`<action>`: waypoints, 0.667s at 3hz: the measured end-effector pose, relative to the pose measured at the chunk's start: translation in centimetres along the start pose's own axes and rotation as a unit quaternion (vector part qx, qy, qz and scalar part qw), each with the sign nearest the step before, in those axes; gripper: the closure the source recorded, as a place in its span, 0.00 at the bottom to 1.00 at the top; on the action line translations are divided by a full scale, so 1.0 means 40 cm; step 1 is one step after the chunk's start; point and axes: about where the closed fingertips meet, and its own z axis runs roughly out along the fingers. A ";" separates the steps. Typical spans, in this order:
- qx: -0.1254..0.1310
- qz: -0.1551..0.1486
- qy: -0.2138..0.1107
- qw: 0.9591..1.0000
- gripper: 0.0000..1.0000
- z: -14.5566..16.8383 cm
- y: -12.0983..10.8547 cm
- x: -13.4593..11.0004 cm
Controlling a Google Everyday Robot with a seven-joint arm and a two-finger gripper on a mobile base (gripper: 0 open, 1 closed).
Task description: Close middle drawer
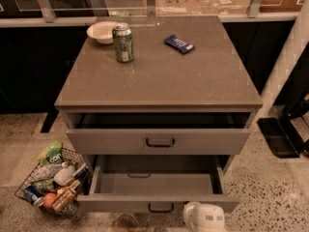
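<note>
Grey middle drawer [154,183] stood pulled far out; the white gripper [205,217] sat just before its front, right of the handle [161,208], its grip unreadable.

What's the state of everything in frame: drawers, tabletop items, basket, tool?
middle drawer: pulled far out, looks empty
top drawer: slightly open
green can: upright on cabinet top
bowl: upright, beside the can
blue packet: lying flat
wire basket: on floor left of cabinet, full
tool: at frame bottom, in front of middle drawer, right of its handle
</note>
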 end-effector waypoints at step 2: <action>0.027 -0.026 0.017 0.999 1.00 0.060 -0.116 0.029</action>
